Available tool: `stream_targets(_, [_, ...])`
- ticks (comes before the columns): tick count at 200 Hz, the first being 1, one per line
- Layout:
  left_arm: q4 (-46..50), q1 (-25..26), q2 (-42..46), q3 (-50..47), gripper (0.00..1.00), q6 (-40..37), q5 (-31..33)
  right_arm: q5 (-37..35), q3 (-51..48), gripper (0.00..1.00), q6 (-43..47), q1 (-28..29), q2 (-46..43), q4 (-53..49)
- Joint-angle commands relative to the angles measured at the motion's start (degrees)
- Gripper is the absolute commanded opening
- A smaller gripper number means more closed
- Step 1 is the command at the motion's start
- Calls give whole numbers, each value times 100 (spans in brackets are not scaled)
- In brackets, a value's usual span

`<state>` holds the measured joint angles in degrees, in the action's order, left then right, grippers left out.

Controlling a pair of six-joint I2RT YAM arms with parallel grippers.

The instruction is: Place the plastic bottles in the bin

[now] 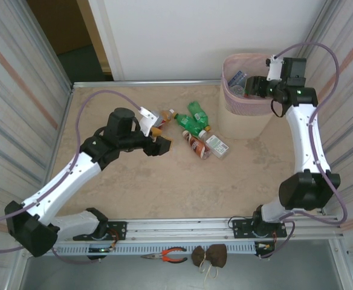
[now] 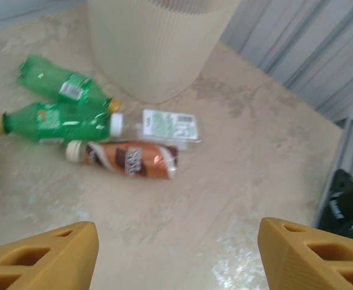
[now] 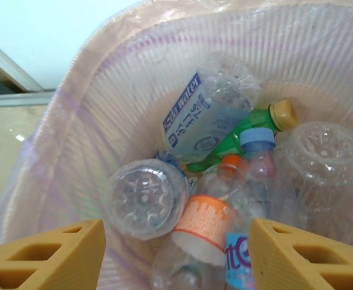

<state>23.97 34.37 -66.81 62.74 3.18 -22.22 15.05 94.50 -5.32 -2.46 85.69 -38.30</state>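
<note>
The pale pink bin (image 1: 244, 103) stands at the far right of the table. My right gripper (image 1: 253, 86) hangs open over its mouth, nothing between the fingers. Inside the bin (image 3: 92, 103) lie several bottles, among them a clear soda-water bottle (image 3: 204, 115), a green bottle (image 3: 243, 136) and an orange-labelled one (image 3: 207, 226). On the table left of the bin lie two green bottles (image 1: 194, 119), a brown bottle (image 1: 196, 145) and a clear bottle (image 1: 216, 145). My left gripper (image 1: 162, 145) is open just left of them, empty. An orange bottle (image 1: 162, 117) lies behind it.
In the left wrist view the brown bottle (image 2: 131, 160) is nearest, then the clear one (image 2: 167, 125), the green pair (image 2: 52, 118) and the bin's wall (image 2: 158, 48). Corrugated walls close both sides. Pliers (image 1: 167, 255) and a brown pouch (image 1: 210, 256) lie on the front ledge.
</note>
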Motion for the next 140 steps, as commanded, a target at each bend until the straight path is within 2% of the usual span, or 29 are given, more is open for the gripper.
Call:
stream_targets(1, [540,-157,-255,300,72,-259,432,136,-256,62,-241,72,-584,212])
stream_targets(54, [1069,-662,-1284,888,75,-817,744,54,-913,63,-294,94,-1655,4])
stream_targets(78, [1169,-986,-1872,1188,80,-1115,799,34,-1111,63,-263,96,-2020,-97])
stream_targets(105, [1309,-1267,-2647,1665,82,-1439,955,13,-1162,63,-212,88,-2260,-266])
stream_targets(140, [1551,-1336,-3744,2503,88,-1875,1337,55,-1154,63,-207,103,-2405,-411])
